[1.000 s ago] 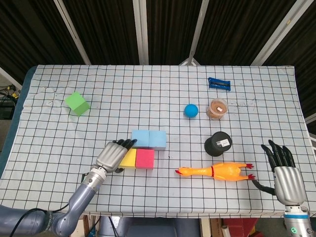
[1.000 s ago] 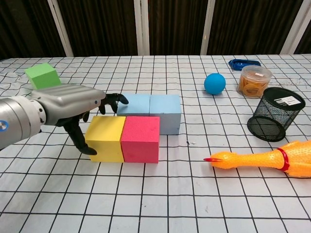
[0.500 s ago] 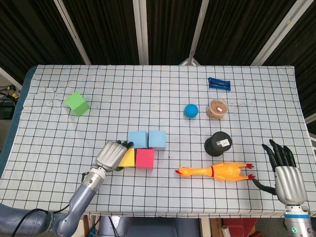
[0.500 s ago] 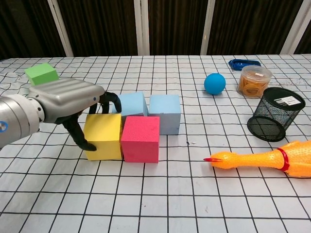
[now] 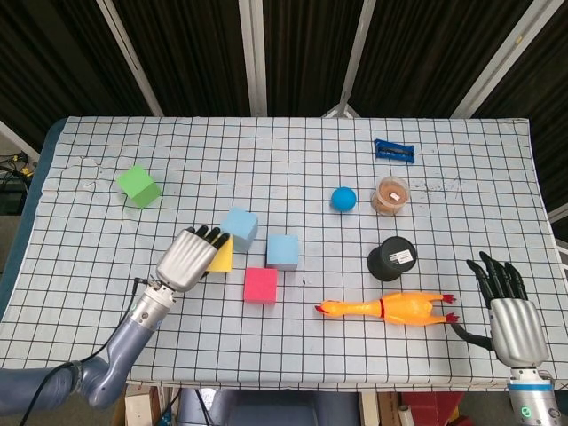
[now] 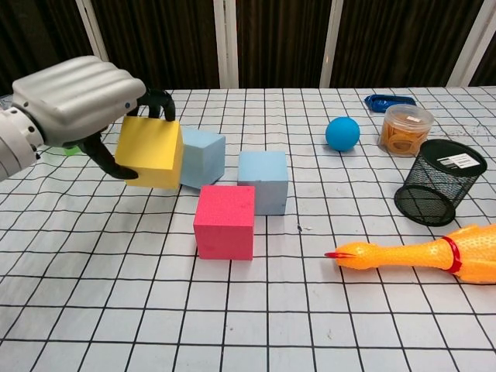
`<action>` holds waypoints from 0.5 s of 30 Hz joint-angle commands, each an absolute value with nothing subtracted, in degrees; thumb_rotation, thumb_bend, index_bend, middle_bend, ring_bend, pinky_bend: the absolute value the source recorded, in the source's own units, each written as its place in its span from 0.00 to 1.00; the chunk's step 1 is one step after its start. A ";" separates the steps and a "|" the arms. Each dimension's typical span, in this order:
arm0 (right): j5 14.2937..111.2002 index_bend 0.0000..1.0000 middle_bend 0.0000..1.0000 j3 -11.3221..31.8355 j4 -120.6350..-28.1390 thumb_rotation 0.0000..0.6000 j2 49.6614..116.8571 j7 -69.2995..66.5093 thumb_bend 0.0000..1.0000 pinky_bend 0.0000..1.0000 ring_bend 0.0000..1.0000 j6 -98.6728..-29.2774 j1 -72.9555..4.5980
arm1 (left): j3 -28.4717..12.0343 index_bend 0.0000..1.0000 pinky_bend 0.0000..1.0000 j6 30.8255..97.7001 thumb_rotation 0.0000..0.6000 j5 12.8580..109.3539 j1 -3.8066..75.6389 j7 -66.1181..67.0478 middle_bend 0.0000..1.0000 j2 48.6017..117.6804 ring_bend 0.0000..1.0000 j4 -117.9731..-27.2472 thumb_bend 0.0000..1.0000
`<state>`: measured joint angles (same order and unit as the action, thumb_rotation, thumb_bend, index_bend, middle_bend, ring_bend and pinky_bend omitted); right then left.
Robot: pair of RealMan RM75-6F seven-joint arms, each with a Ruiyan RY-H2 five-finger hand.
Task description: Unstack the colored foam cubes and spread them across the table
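Yellow cube [image 6: 149, 152] gripped aloft by left hand [image 6: 77, 98]; right hand [image 5: 509, 311] seemingly spread, empty.

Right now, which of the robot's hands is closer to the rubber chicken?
Right. The right hand hovers open just past the rubber chicken's tail end; the left hand is far across the table, holding the yellow cube.

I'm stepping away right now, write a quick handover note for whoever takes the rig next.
Left robot hand holds the yellow cube lifted off the table. Right robot hand is open, idle at the table's near right edge.
Pink cube and two blue cubes sit mid-table, close together; green cube lies far left.
Done: nothing is stacked.
Left: set yellow down in open space, then spread pink and blue apart.
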<state>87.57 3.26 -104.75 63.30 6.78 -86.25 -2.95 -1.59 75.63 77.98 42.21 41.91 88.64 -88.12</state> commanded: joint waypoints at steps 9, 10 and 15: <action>87.54 0.11 0.00 3.21 -104.87 1.00 63.02 6.08 0.04 0.00 0.06 -86.31 -2.89 | -4.78 0.37 0.67 86.89 1.00 89.13 41.25 50.54 0.53 92.80 0.62 -65.12 0.31; 87.52 0.11 0.00 3.24 -104.87 1.00 63.05 6.03 0.04 0.00 0.06 -86.31 -2.90 | -5.44 0.37 0.67 88.03 1.00 89.16 40.91 50.16 0.53 93.06 0.62 -64.40 0.31; 87.62 0.11 0.00 3.20 -105.01 1.00 63.07 6.08 0.04 0.00 0.06 -86.56 -2.78 | -7.20 0.37 0.67 92.03 1.00 88.07 37.61 38.65 0.53 90.60 0.61 -71.82 0.31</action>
<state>87.62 3.21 -105.01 63.07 6.08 -86.56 -2.79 -6.09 90.22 88.74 40.08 46.50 92.52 -65.38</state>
